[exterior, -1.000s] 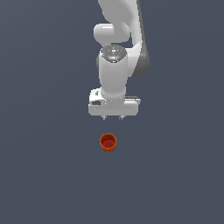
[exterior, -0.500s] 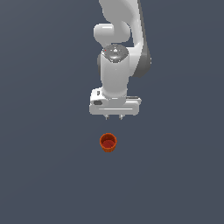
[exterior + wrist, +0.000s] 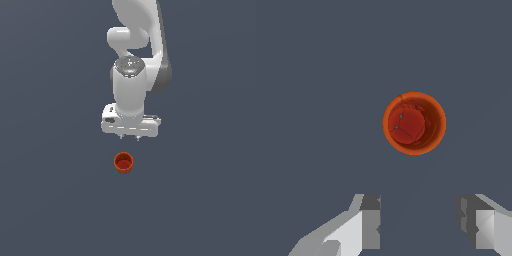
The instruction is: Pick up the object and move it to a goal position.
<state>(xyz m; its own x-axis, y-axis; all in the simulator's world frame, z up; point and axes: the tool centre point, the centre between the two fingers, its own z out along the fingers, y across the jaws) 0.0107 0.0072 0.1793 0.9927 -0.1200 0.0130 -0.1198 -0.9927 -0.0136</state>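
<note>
A flat, plain slate-grey surface (image 3: 55,200) fills both views. The red-orange cup (image 3: 123,163) stands upright on it, apart from the white gripper (image 3: 129,138) above. Both views show the fingers (image 3: 370,220) spread wide — nothing between them (the cup's darker inside too).

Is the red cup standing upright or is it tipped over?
Upright: the cup shows its round rim and darker inside from above, mouth facing up.
</note>
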